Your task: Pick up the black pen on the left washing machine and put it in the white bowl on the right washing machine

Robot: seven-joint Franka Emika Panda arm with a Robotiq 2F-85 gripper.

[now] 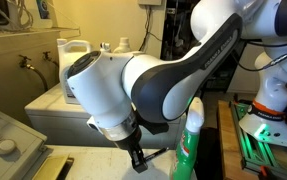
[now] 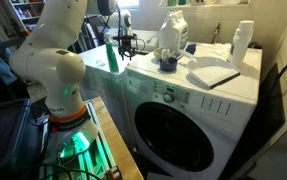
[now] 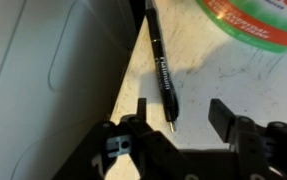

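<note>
The black pen lies flat on the cream-beige top of the left washing machine, its tip pointing toward me. My gripper is open and empty, low over this top, with the pen's tip between its two fingers and not touching either. In both exterior views the gripper points down beside a green bottle. The white boxy right washing machine stands alongside. The white bowl is on top of the right washing machine, just behind the small blue container.
A green bottle stands close beside the pen. White bottles, a small blue round container and a dustpan sit on the white machine. A grey ribbed panel with a knob is nearby.
</note>
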